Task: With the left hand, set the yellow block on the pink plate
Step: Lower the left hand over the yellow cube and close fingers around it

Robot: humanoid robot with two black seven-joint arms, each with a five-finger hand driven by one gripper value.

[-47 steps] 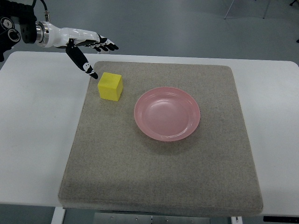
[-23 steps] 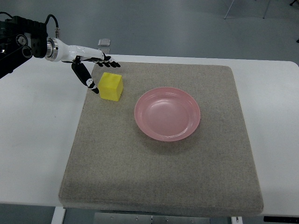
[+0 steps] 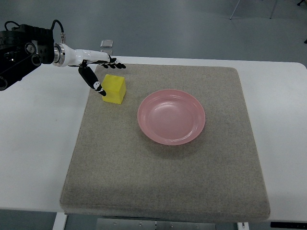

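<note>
**Left hand closes in on yellow block, no grasp yet**

Moved since a second ago: left hand dropped lower and shifted right, from hovering up-left of the block to bracketing its upper-left corner. Block and plate have not shifted.

Far left: black arm housing enters from the picture's left edge near the top, white forearm running right from it, cable looping above. It sits over the white table.

Left hand: fingers spread, holding nothing. Thumb points down-right, its tip at the block's left face, touching or just short of it; cannot tell which. The other fingers reach right, just past the block's far top edge, apparently above it rather than on it.

Yellow block: on the grey mat, near the mat's far-left corner, upright, flat on one face. Not lifted.

Behind the hand, a small grey object lies on the floor beyond the table; too small to identify.

Pink plate: on the mat near centre, right of the block and clear of it with a gap of bare mat between. Nothing on it.

Right of the plate: bare mat, then white table to the right edge. Right arm not visible.
</note>
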